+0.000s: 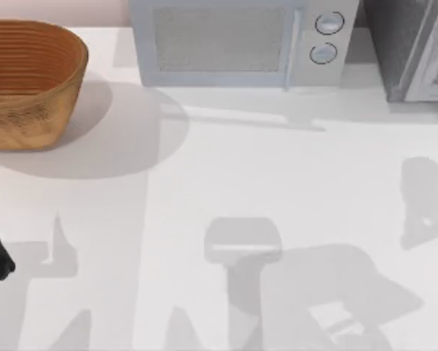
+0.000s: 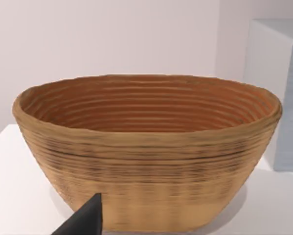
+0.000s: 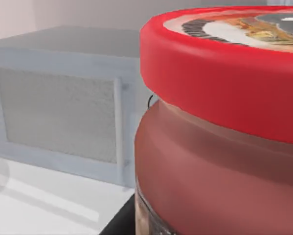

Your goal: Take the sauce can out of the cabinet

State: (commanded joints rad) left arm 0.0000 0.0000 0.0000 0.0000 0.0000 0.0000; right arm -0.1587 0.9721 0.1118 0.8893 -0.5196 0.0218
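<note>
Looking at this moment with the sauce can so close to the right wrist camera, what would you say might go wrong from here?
1. The sauce can looms right at the right wrist camera, and its hold cannot be judged; it might slip and drop onto the table.
2. The microwave stands near the can, so a careless swing could clip it.
3. The cabinet sits at the table's far right; a drift back could strike it.

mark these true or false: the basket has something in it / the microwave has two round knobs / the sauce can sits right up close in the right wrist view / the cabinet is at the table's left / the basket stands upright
1. The basket has something in it. False: its inside looks empty in the left wrist view.
2. The microwave has two round knobs. True.
3. The sauce can sits close up in the right wrist view. True, red rim prominent.
4. The cabinet is at the table's left. False: it is at the back right; the basket is at the left.
5. The basket stands upright. True.
</note>
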